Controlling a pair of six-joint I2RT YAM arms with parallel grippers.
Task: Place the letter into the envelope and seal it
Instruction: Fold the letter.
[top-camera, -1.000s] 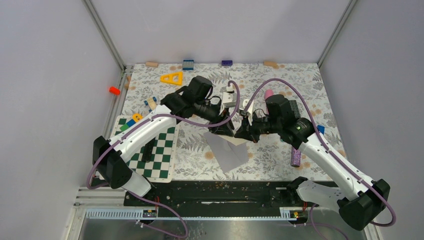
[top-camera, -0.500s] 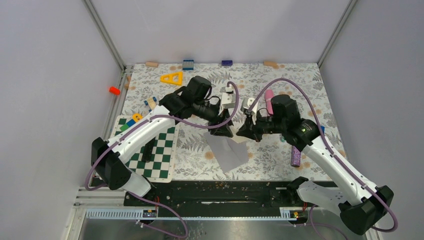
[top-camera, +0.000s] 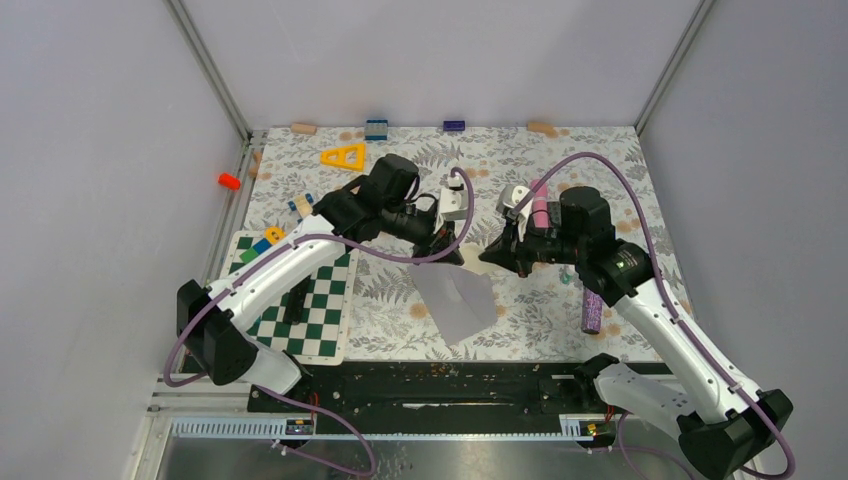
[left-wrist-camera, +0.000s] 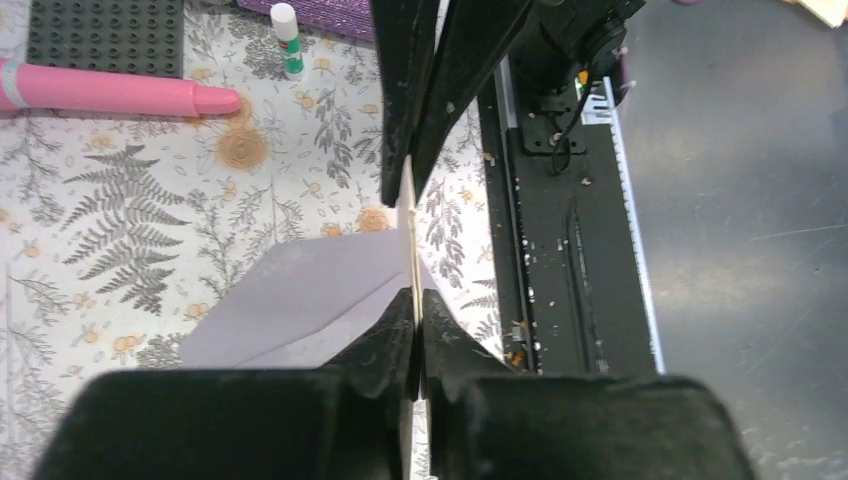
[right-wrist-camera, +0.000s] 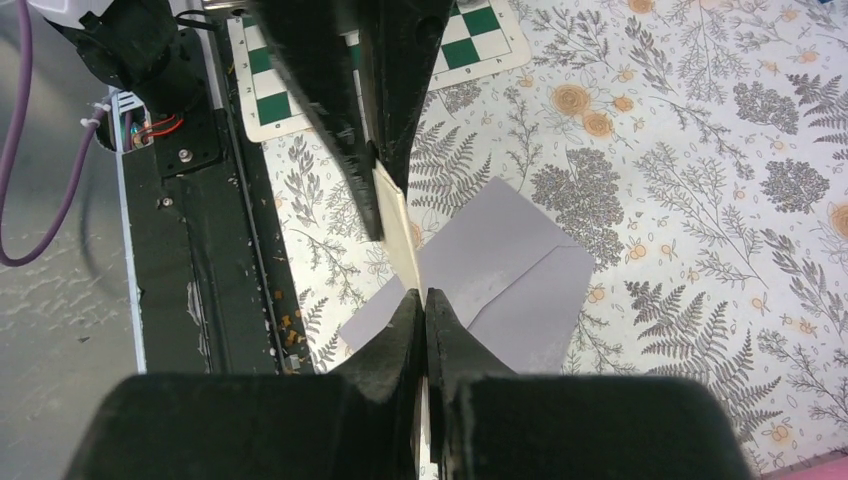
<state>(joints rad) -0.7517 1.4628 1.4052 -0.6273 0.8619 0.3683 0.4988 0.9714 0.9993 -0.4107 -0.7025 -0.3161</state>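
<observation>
Between the jaws, tan letter (right-wrist-camera: 398, 225) edge-on

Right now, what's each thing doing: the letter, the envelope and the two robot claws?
left gripper: shut on the letter.
right gripper: shut on the letter.
letter: in the air, edge-on, outside the envelope.
envelope: lying flat, flap open.

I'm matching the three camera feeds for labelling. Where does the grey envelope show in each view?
Top external: the envelope lies flat at centre, nearer the bottom edge.
Left wrist: the envelope is at lower left of centre.
Right wrist: the envelope is just right of centre.
Shared landmark: the black base rail, at right of centre in the left wrist view and at left in the right wrist view.
</observation>
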